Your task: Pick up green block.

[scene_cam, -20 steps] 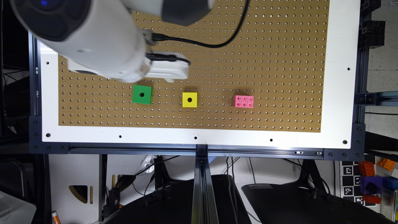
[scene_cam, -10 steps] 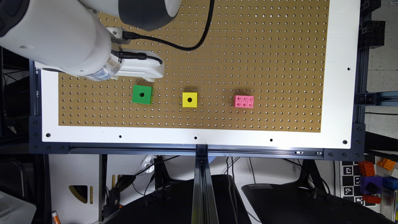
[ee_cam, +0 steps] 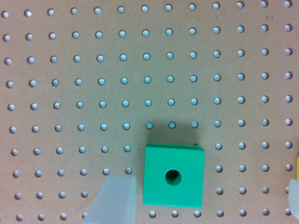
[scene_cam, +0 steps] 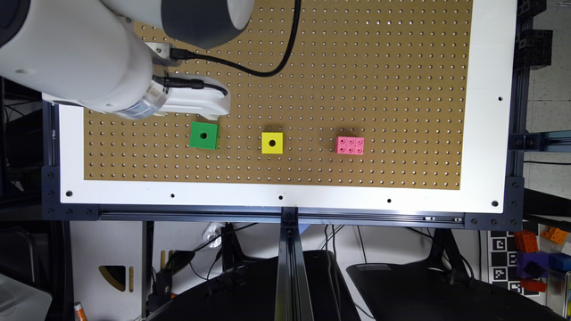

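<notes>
The green block (scene_cam: pixel 204 135) is a bright green cube with a dark round hole in its top, resting on the brown pegboard (scene_cam: pixel 357 67). In the exterior view my gripper (scene_cam: pixel 209 106) shows as a white part just beyond the block's far edge. From the wrist, the green block (ee_cam: pixel 174 176) lies flat between the two pale fingers (ee_cam: pixel 116 199), nearer to one of them. My gripper (ee_cam: pixel 204 205) is open and touches nothing.
A yellow cube (scene_cam: pixel 272 142) with a hole sits to the exterior view's right of the green block, and a pink studded brick (scene_cam: pixel 349 145) lies further right. A white border (scene_cam: pixel 285 191) frames the pegboard. A black cable (scene_cam: pixel 267 67) loops above the board.
The arm has swung toward the exterior view's left, bringing the gripper from farther right to a spot beside the green block. The blocks have not moved.
</notes>
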`<action>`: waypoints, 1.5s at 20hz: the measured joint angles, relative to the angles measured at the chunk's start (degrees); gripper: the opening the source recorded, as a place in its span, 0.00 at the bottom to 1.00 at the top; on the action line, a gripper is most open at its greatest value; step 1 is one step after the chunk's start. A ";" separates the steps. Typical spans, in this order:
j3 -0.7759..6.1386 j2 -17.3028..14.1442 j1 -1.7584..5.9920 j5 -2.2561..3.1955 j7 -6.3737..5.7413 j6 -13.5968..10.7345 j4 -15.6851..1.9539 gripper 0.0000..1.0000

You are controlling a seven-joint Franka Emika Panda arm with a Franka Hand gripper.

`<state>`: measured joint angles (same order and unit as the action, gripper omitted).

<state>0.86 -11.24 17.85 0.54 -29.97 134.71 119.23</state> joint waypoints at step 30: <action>0.12 -16.96 0.67 0.01 0.77 11.46 -3.25 1.00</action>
<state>0.99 -28.20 18.52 0.55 -29.20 146.17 115.97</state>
